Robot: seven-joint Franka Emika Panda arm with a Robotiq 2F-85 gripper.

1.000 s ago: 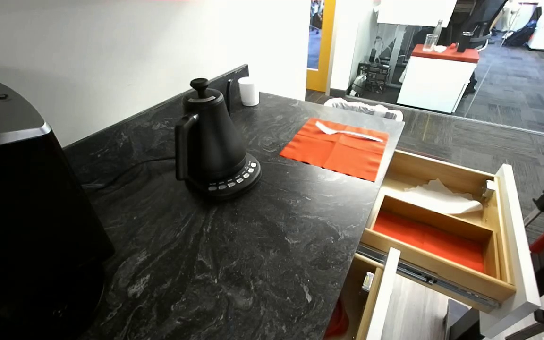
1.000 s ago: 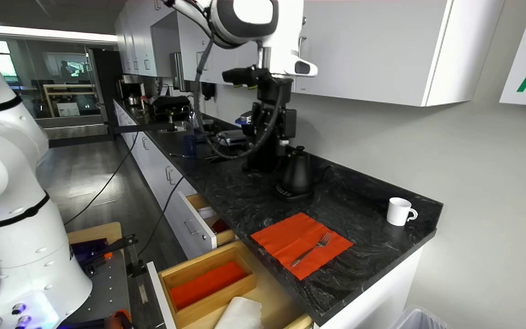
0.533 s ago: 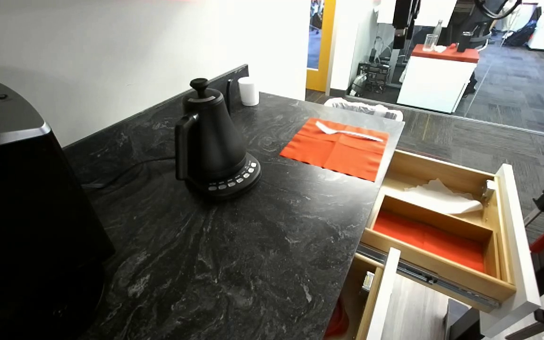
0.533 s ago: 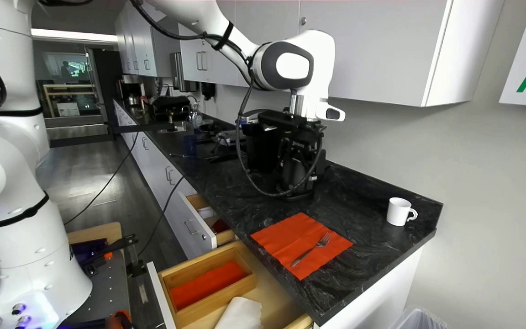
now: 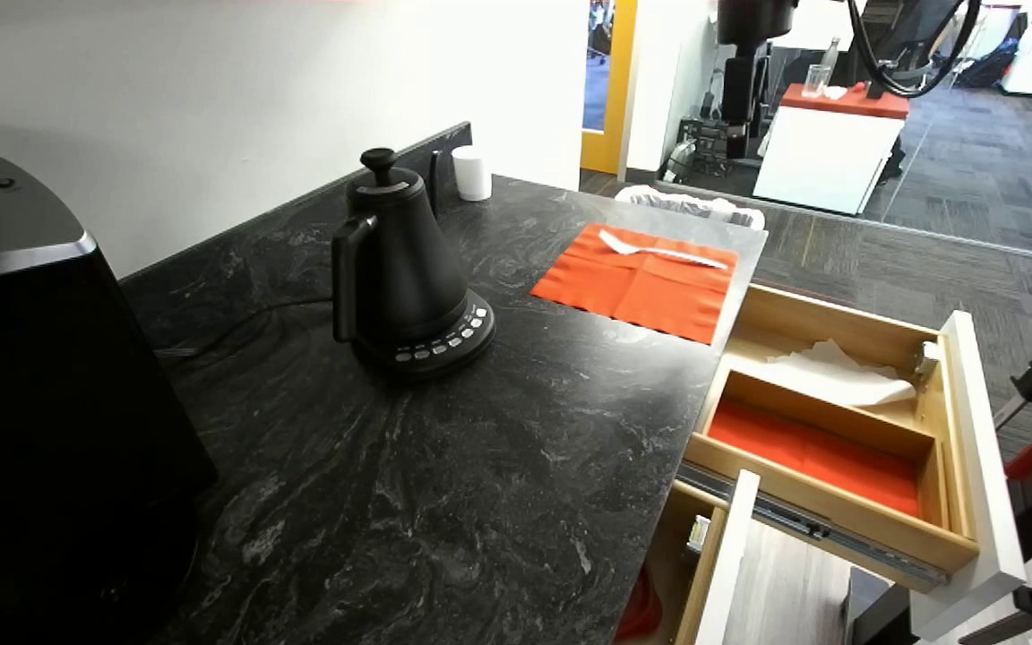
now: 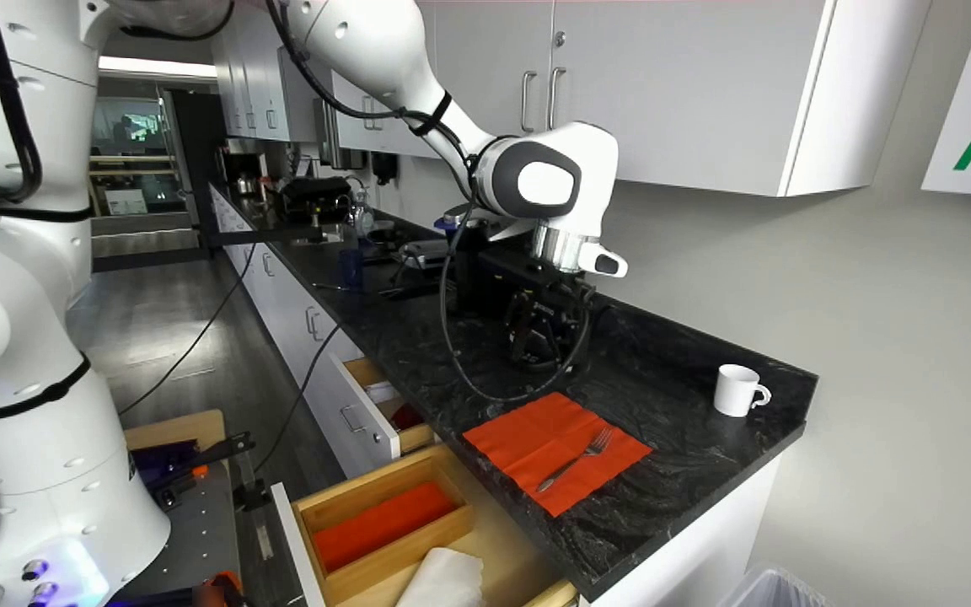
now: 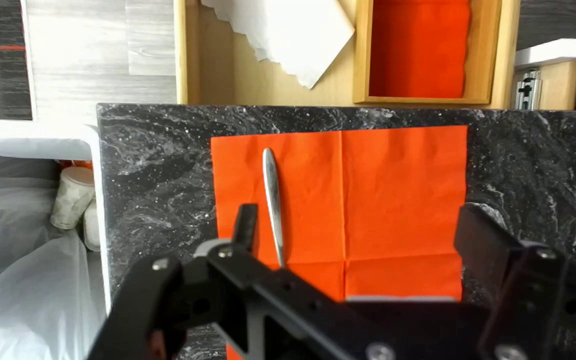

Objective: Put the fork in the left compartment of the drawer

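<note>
The fork [image 5: 668,256] lies on an orange napkin on the counter; it also shows in an exterior view [image 6: 576,460]. In the wrist view its handle [image 7: 273,200] shows, and my gripper hides its head. My gripper [image 7: 360,225] is open and empty above the napkin, the fork handle between its fingers, near the left one. In an exterior view my gripper [image 5: 740,125] hangs above counter height. The drawer [image 5: 838,313] is pulled open. Its left compartment [image 7: 263,85], with red bottom, lies beside the pale-bottomed section with white paper in it.
The orange napkin [image 6: 528,438] lies near the counter's edge, above the drawer. A black kettle [image 5: 408,260] and a white mug [image 6: 737,392] stand on the counter. A second drawer [image 6: 376,396] is partly open. A lined bin [image 7: 33,130] stands past the counter's end.
The arm has swung from over the far counter toward the napkin and come lower. My gripper has come into view at the top of an exterior view. The fork and drawer have not moved.
</note>
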